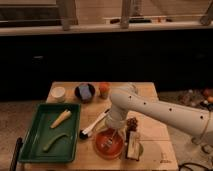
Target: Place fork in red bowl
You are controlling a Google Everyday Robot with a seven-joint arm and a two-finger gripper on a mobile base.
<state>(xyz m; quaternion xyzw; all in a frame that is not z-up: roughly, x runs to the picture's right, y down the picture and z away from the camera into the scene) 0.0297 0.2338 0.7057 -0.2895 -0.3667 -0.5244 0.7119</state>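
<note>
The red bowl (109,145) sits on the wooden table near its front edge, right of the green tray. The small pale fork (107,142) shows inside the bowl, tilted, with its upper end right under my gripper. My gripper (115,132) hangs at the end of the white arm (150,111), just above the bowl's right half. It is open and does not hold the fork.
A green tray (30,145) at left holds a pale yellowish piece and a green one. A white-handled utensil with a black end (94,125) lies left of the bowl. A dark bowl with a blue-grey block (85,92), an orange cup (104,89) and a white cup (59,93) stand at the back. A brown clump (132,122) and a packet (133,148) lie right of the bowl.
</note>
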